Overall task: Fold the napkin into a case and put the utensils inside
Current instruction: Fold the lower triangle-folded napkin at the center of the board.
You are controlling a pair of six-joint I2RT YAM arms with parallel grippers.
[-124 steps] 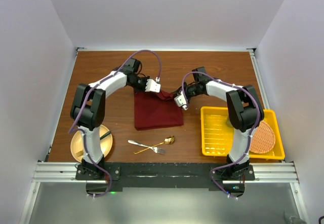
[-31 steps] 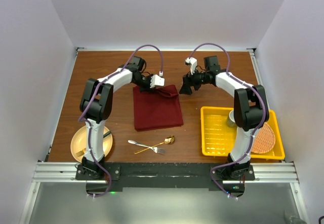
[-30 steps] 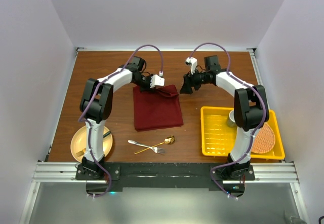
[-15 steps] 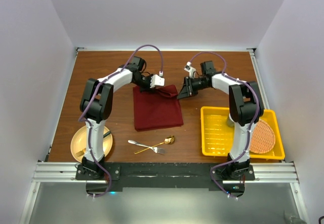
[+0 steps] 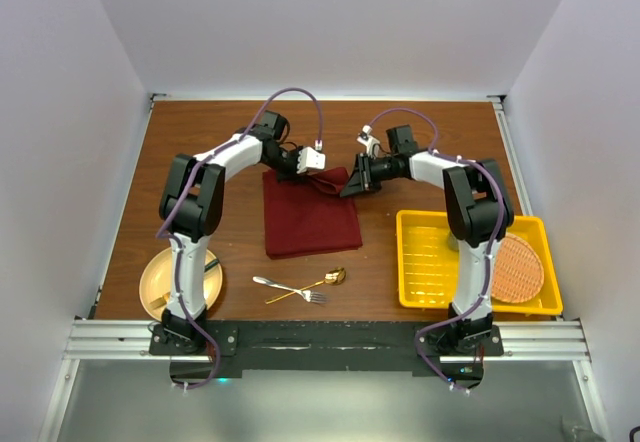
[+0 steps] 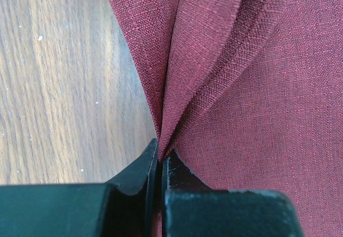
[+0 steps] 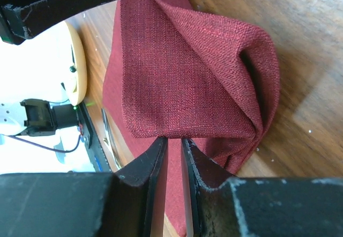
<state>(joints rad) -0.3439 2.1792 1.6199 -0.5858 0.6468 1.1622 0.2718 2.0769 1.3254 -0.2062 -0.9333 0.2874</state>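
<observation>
— Where's the napkin (image 5: pixel 310 224)?
— In the middle of the table (image 5: pixel 200 142), mostly flat, with its far edge bunched up into folds.
— Who's got hold of it?
— The left gripper (image 6: pixel 159 157) is clamped tight on a pleat at that far edge. The right gripper (image 7: pixel 172 143), jaws narrow, is only at the edge of the folded far right corner.
— And the cutlery?
— The fork (image 5: pixel 275 284) and spoon (image 5: pixel 335 276) lie crossed on the near side, apart from the cloth.

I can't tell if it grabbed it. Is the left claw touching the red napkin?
Touching. The left wrist view shows the left claw pinched shut on a fold of the napkin, the cloth running right into its tips.
</observation>
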